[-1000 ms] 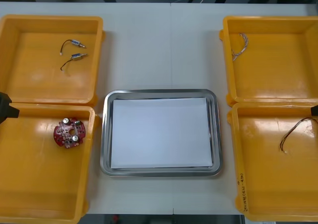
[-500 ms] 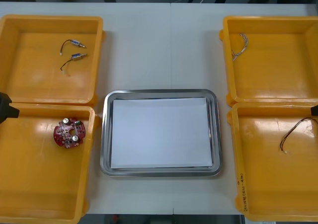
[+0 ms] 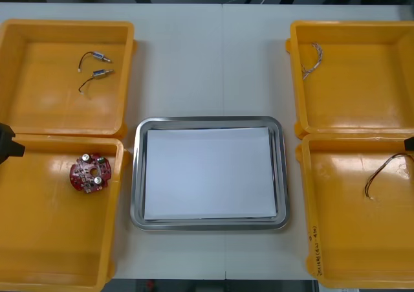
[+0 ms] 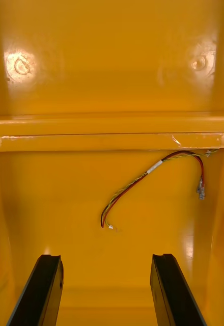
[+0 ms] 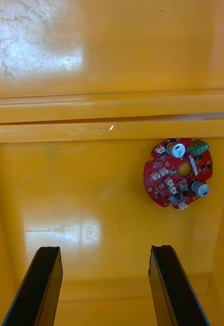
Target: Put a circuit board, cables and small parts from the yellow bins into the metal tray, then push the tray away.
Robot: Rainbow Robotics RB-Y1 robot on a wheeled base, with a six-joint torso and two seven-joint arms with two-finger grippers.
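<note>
Board (image 3: 90, 173) lies in the near left bin (image 3: 39, 240), ahead of my left gripper (image 5: 104, 249), spread wide. Right gripper (image 4: 107, 257), also spread, faces the red-yellow cable (image 4: 142, 181). Tray (image 3: 137, 175) sits mid-table, white inside.

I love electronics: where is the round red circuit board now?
In the front view, the round red circuit board lies in the near yellow bin on the robot's left, in its far part, toward the metal tray.

Red writing (image 3: 315, 249) runs along the rim of the near right yellow bin (image 3: 303, 195), too small to read.
</note>
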